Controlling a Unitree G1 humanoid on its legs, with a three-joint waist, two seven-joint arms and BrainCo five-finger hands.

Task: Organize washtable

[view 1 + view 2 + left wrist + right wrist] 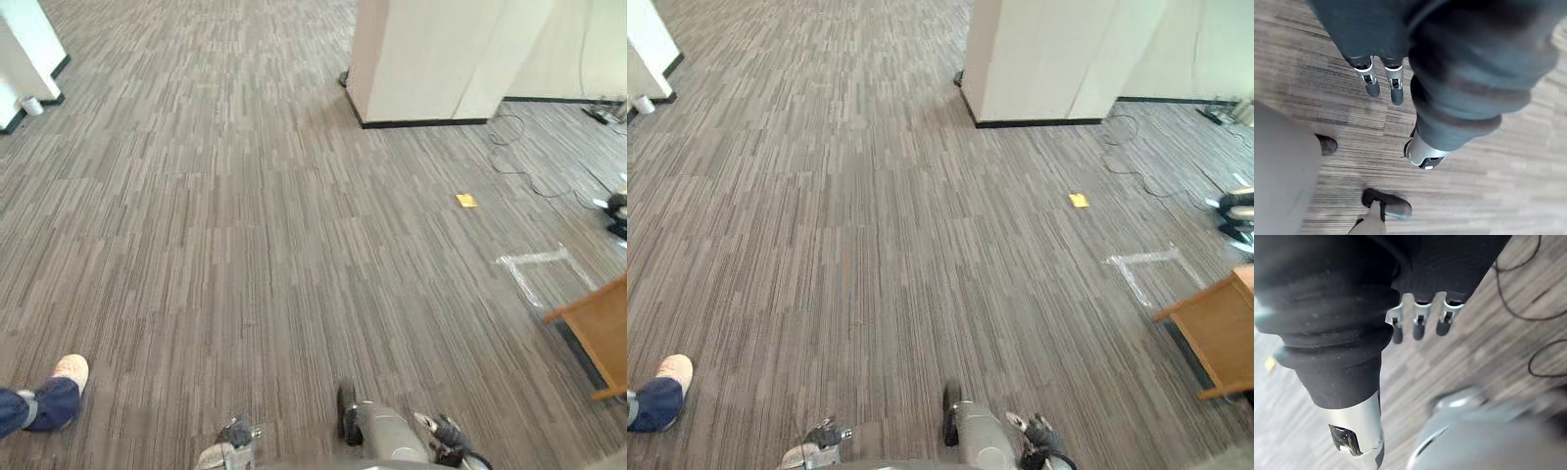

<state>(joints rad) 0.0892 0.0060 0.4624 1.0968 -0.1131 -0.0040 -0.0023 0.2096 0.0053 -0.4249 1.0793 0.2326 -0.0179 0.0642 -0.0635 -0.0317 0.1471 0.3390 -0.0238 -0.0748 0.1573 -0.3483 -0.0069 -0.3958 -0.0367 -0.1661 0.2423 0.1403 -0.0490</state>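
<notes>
Grey striped carpet point(245, 196) takes up most of the head views — no washtable or anything that belongs on one can be made out, so I can't say where the task's thing lies or how its long axis runs.

Landmarks in the head views:
- white pillar point(431, 59) with black skirting, top centre-right
- small yellow scrap point(466, 201) on the carpet, right of centre
- white tape outline point(537, 269) lower right, and just past it a wooden furniture corner point(600, 328) at the right edge
- white wall section in the upper left corner
- a person's foot point(54, 387) at the lower left edge

Hands:
- left hand point(1382, 78) hangs over bare carpet in its wrist view, fingers straight and relaxed, holding nothing
- right hand point(1420, 316) likewise, fingers straight, pointing at the floor, nothing between them

Judgement: with both hands hanging empty and no task object in sight, neither arm can be called nearer. The wooden corner sits on the right side of the frame — whether it's the washtable can't be told. The scene fits either walking toward the work area or away from it.
</notes>
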